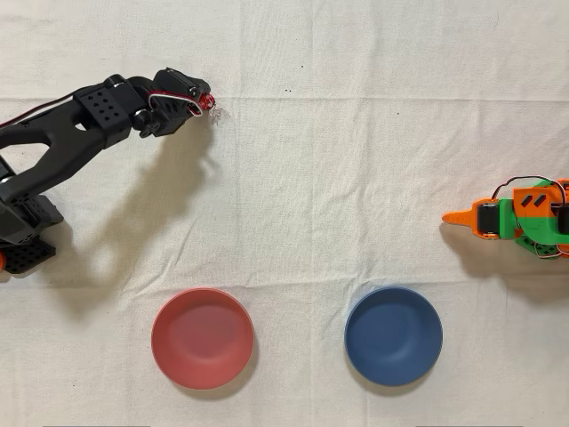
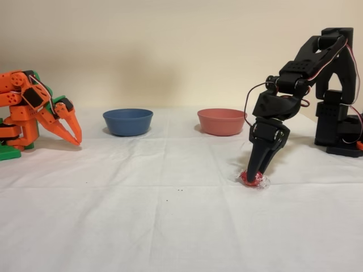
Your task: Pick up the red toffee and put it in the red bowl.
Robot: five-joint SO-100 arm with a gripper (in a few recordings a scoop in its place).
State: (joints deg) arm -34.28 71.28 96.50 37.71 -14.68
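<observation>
The black arm's hand (image 2: pixel 253 171) points steeply down at the cloth-covered surface (image 2: pixel 170 226), its two fingers closed around the red toffee (image 2: pixel 251 179), which rests on the cloth with its clear wrapper ends spread beside the tips. In the overhead view the toffee (image 1: pixel 207 102) shows as a red speck at the hand's tip (image 1: pixel 201 100), well apart from the red bowl (image 1: pixel 202 338). The blue bowl (image 1: pixel 393 335) sits beside the red one. The orange arm (image 1: pixel 516 218) stands idle.

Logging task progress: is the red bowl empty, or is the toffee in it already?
Empty. The red bowl shows a bare inside from overhead; the red toffee lies on the cloth at the end effector tips.
</observation>
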